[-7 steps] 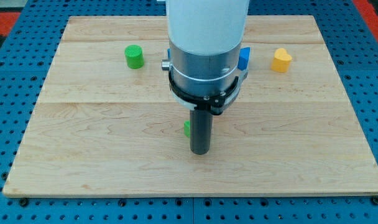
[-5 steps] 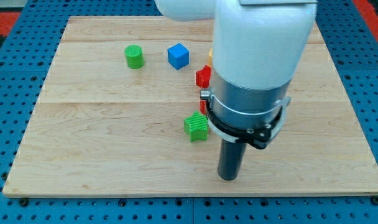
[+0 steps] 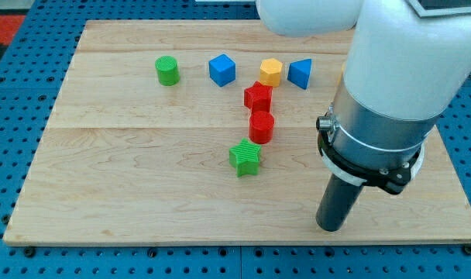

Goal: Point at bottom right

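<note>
Camera view, one frame: the pale wooden board surface fills most of the picture, lying on a blue pegboard. Next in size is the white and grey arm body, which comes down from the view's top right and ends in the straight dark rod. My tip rests on the board in its bottom-right part, close to the board's lower edge and left of the bottom-right corner. This arm carries no fingers, so nothing opens, closes or grips; only the rod's end meets the surface.

Most of the blocks lie up and to the view's left of my tip, and none touches it. Nearest is the green star-shaped block, well apart to the tip's upper left. Above that sits the red cylinder-like block, and just above it, touching or nearly so, the red star-shaped block. Farther toward the view's top stand the yellow hexagonal block and, just to its right, the blue triangular block, which lies almost straight above the tip. The blue cube is left of the yellow one, and the green cylinder is farthest from the tip, toward the top left.
</note>
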Controlling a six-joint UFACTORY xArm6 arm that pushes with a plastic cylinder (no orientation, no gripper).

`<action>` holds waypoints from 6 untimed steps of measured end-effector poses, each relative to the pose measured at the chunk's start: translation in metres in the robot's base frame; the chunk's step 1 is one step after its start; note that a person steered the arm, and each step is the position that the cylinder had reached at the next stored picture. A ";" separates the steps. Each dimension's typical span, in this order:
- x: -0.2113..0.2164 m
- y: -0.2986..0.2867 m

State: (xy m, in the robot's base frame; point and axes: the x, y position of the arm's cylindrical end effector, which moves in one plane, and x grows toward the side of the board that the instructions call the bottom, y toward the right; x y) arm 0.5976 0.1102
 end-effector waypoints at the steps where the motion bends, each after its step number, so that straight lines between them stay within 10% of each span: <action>1: 0.000 0.000; 6: 0.020 0.183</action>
State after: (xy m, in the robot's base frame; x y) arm 0.6176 0.2936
